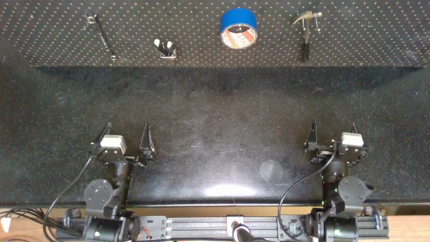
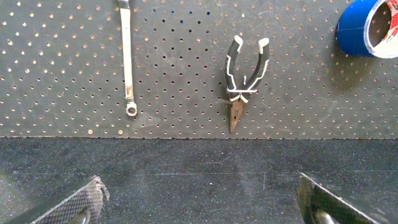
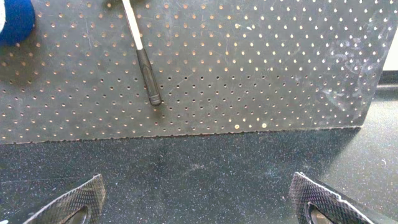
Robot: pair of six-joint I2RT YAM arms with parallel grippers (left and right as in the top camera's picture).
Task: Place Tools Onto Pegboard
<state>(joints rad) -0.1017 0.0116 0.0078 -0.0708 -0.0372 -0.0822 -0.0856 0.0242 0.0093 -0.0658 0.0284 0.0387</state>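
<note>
On the black pegboard (image 1: 201, 57) at the back hang a wrench (image 1: 101, 33), black-and-white pliers (image 1: 165, 48), a roll of blue tape (image 1: 238, 28) and a hammer (image 1: 306, 30). The left wrist view faces the wrench (image 2: 127, 56), pliers (image 2: 244, 78) and tape (image 2: 367, 26). The hammer's handle (image 3: 146, 62) and an edge of the tape (image 3: 15, 22) appear in the right wrist view. My left gripper (image 1: 125, 142) and right gripper (image 1: 332, 138) rest near the table's front, both open and holding nothing, far from the board.
The dark speckled table (image 1: 222, 121) stretches between the grippers and the pegboard. The board's right end (image 3: 367, 93) meets a bright wall. Cables trail at the arm bases along the front edge.
</note>
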